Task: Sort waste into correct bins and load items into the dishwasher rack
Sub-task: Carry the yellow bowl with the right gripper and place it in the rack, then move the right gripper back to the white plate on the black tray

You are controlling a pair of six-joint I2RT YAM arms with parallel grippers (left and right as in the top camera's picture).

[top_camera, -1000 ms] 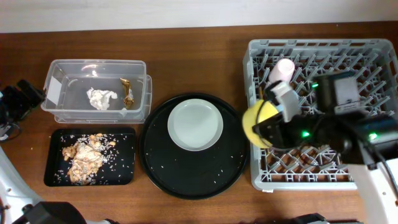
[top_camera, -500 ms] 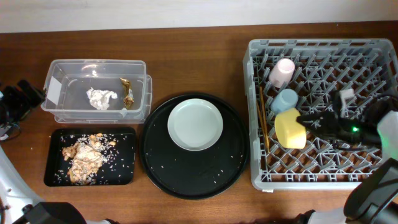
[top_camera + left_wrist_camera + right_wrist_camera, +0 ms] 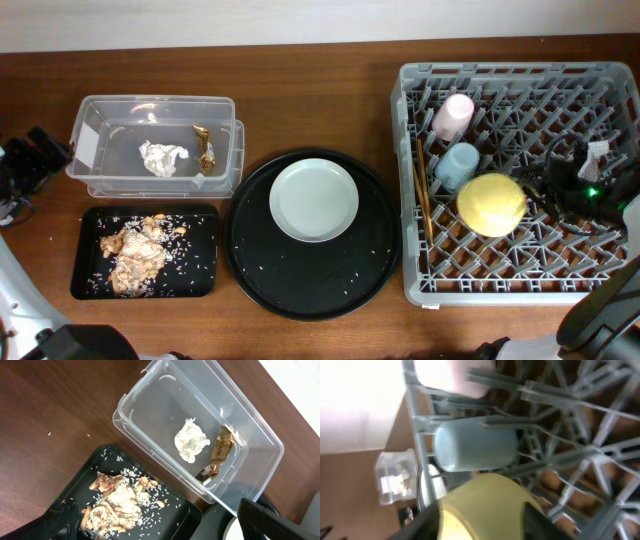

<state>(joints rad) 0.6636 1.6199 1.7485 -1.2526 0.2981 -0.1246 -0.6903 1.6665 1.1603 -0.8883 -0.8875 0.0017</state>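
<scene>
The round yellow plastic bowl [image 3: 491,204] lies dome-up in the large grey pegged plastic dishwasher rack [image 3: 520,288] at the bench's right edge, next to the small blue cup [image 3: 457,164]. The right gripper [image 3: 552,190] hangs just beside the bowl, fingers spread and holding nothing. At the left edge, the left gripper [image 3: 160,522] is wide open and empty.
</scene>
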